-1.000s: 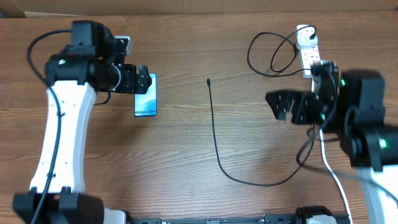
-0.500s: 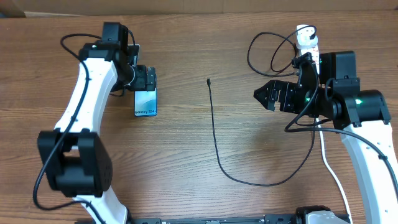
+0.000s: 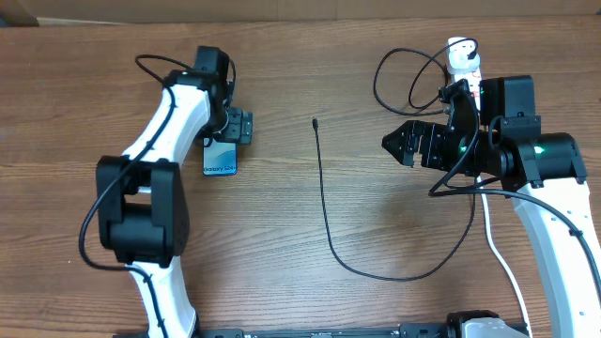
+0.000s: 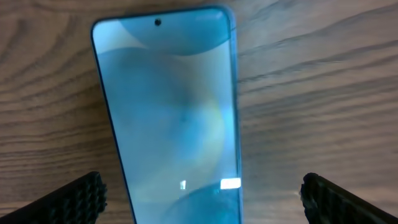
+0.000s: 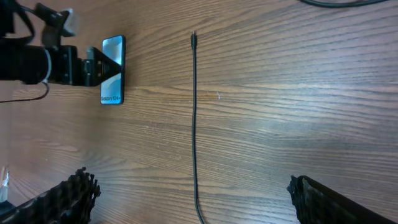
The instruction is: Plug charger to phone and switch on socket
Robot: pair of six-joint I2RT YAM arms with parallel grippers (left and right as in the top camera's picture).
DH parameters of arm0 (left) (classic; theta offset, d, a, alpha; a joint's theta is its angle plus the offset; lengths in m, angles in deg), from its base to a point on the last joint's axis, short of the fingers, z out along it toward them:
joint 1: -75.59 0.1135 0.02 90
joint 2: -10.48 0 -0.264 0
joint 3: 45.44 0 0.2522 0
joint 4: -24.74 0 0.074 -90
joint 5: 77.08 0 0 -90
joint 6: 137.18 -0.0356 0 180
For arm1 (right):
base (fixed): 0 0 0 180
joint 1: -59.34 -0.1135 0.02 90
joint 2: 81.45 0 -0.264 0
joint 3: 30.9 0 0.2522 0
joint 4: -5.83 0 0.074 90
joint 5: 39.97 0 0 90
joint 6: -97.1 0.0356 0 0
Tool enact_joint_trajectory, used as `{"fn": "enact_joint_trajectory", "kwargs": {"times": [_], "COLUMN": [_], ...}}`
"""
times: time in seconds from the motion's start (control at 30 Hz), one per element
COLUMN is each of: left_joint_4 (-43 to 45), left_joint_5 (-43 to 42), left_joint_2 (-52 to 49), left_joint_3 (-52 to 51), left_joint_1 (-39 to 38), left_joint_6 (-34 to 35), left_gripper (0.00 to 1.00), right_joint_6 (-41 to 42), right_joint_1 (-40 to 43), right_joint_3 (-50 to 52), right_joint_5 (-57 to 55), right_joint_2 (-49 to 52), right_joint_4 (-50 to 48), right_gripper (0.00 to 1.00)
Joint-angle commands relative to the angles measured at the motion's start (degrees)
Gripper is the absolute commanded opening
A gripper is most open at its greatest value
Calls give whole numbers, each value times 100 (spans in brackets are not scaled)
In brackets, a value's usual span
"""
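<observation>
The phone (image 3: pixel 221 158) lies flat on the wooden table with its blue screen lit, and it fills the left wrist view (image 4: pixel 171 112). My left gripper (image 3: pixel 240 127) hovers open over the phone's far end; its fingers (image 4: pixel 68 202) stand wide on either side without touching. The charger (image 3: pixel 324 202) is a thin black cable, its connector tip (image 3: pixel 315 122) lying free mid-table. It loops round to a white plug in the socket (image 3: pixel 462 43) at the back right. My right gripper (image 3: pixel 402 145) is open above the table, and the cable (image 5: pixel 194 112) lies ahead and to the left of it.
The socket's thick white cord (image 3: pixel 498 253) runs down the right side under my right arm. Loose black cable coils (image 3: pixel 404 80) lie left of the socket. The right wrist view also shows the phone (image 5: pixel 113 70) and my left arm (image 5: pixel 43 59) far off.
My left arm has swung round and its gripper shifted right over the phone's far end. My right arm moved down and left a second ago and has held still since.
</observation>
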Motion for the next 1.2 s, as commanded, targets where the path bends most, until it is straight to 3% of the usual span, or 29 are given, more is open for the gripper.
{"fn": "enact_joint_trajectory", "kwargs": {"times": [0.0,0.77,1.17], "left_joint_4": [9,501,446], "left_joint_5": [293,2,-26], "left_joint_2": [-249,-542,-542], "left_joint_3": [122,76,13], "left_joint_1": [74,118,116], "left_joint_6": [142,-210,-157], "left_gripper": [96,98,79], "right_joint_6": [-2,-2,-2], "right_joint_1": [2,2,2], "right_joint_3": [-125,-118,-118], "right_joint_5": [-116,-249,-247], "right_joint_2": [-4,-4,-4], "right_joint_4": [20,114,109], "right_gripper": [100,100,100]}}
